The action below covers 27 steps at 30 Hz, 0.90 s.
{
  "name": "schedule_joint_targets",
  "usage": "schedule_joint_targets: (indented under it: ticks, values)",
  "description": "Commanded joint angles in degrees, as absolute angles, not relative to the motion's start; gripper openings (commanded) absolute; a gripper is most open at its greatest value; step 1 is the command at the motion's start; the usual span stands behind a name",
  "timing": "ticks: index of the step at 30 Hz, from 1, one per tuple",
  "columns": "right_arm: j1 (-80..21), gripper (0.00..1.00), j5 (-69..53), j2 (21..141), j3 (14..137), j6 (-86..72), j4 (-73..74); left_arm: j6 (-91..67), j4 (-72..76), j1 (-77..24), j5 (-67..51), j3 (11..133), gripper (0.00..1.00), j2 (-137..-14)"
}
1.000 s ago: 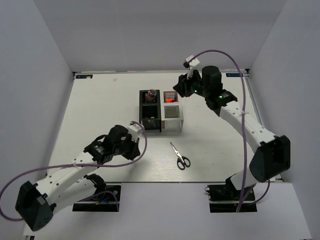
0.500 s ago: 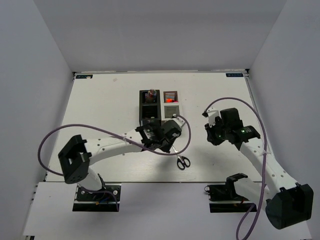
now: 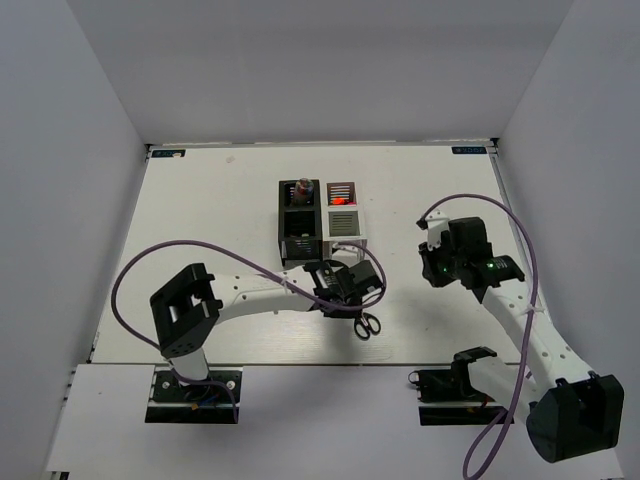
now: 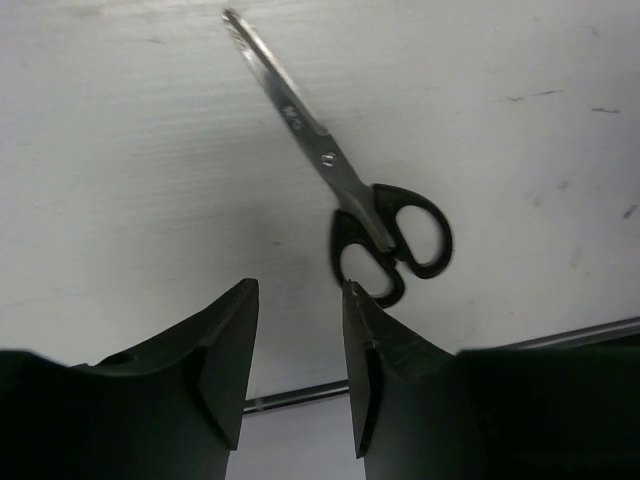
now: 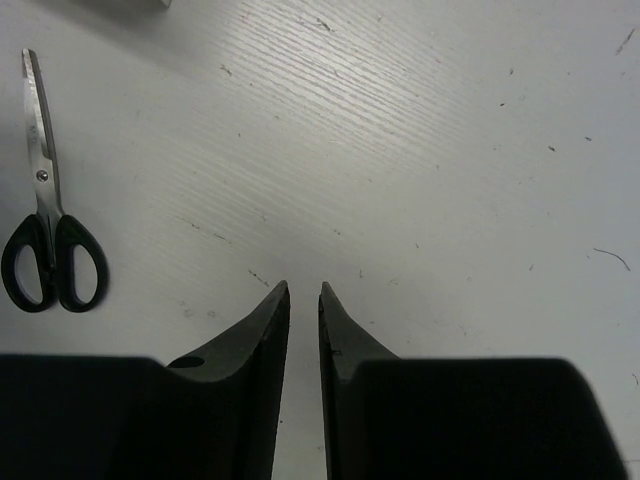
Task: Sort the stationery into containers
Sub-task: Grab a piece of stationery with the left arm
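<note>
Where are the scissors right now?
In the top view the scissors lie flat on the table, in front of the white-grey organiser toward the near edge, just beside the left gripper, which has not grasped them.

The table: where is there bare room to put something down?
Table is bare left of the black organiser and right of the white one. It is crowded in front, where the left gripper hovers by the scissors.

We saw the black-handled steel scissors (image 4: 345, 190) lying flat and closed on the table, near its front edge. The black organiser (image 3: 299, 225) and white-grey organiser (image 3: 343, 225) stood side by side, touching.
</note>
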State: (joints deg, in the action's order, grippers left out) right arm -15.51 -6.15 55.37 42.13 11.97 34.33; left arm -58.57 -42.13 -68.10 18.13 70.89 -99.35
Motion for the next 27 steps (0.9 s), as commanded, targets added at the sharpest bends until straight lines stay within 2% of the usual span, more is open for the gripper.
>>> schedule_joint_targets:
  ticks: [1,14,16,23,27]
  values:
    - [-14.16,0.22,-5.89,53.88,41.84,11.16,32.52,-66.45,-37.37,-69.69,16.09,71.63,0.5,-100.8]
    - [-11.69,0.22,-7.64,52.56,41.05,11.86,32.34,-70.4,-36.21,-70.22,14.15,71.8,0.5,-106.7]
    - [-11.16,0.22,-8.0,52.47,41.04,11.87,32.43,-70.58,-37.09,-70.4,14.33,72.16,0.47,-107.31]
    - [-10.02,0.22,-8.88,51.16,40.96,11.51,32.52,-70.75,-46.04,-71.45,14.42,76.64,0.43,-112.32]
    - [-9.14,0.22,-9.49,50.36,40.87,11.43,32.78,-70.84,-54.2,-72.25,14.59,83.21,0.43,-116.44]
